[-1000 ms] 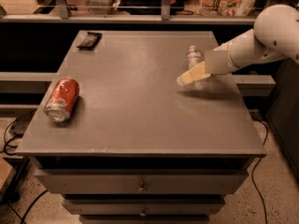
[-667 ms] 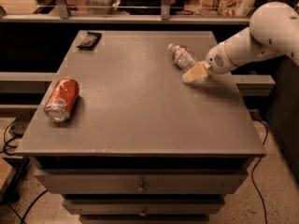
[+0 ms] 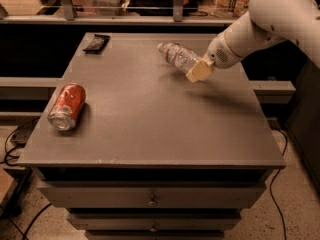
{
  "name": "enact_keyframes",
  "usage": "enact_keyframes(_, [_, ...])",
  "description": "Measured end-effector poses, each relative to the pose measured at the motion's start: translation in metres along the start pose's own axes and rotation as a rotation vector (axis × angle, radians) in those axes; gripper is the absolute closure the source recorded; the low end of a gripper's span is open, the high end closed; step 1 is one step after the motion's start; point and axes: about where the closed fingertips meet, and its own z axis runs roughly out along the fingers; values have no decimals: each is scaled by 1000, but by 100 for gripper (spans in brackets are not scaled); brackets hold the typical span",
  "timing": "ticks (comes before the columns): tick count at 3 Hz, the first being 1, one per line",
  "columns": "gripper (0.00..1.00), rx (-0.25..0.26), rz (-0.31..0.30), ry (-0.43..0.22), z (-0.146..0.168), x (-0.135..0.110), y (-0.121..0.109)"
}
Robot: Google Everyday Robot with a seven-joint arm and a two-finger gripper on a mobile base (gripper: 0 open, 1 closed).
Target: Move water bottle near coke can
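Observation:
The water bottle (image 3: 178,56) is clear and crinkled with a label band. It is held tilted above the far right part of the grey table (image 3: 150,134), its cap end pointing left. My gripper (image 3: 198,71) is shut on the bottle's right end, at the end of the white arm coming in from the upper right. The coke can (image 3: 67,106) is red with a silver rim and lies on its side near the table's left edge, far from the bottle.
A small flat black object (image 3: 96,42) lies at the table's far left corner. Drawers (image 3: 150,199) sit under the tabletop. A railing and shelves run behind the table. Cables lie on the floor at the left.
The bottle was lying on the table with the gripper beside it. Now it is gripped, swung round to the left and lifted off the table.

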Motion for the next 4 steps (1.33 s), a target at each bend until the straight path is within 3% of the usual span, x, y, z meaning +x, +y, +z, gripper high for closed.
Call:
enact_keyframes(1, [100, -5, -167, -19, -23, -34, 30])
enact_keyframes(2, [100, -5, -167, -20, -23, -34, 30])
enact_keyframes(3, [100, -59, -219, -41, -14, -45, 57])
enact_keyframes(4, [100, -145, -290, -62, -2, -58, 100])
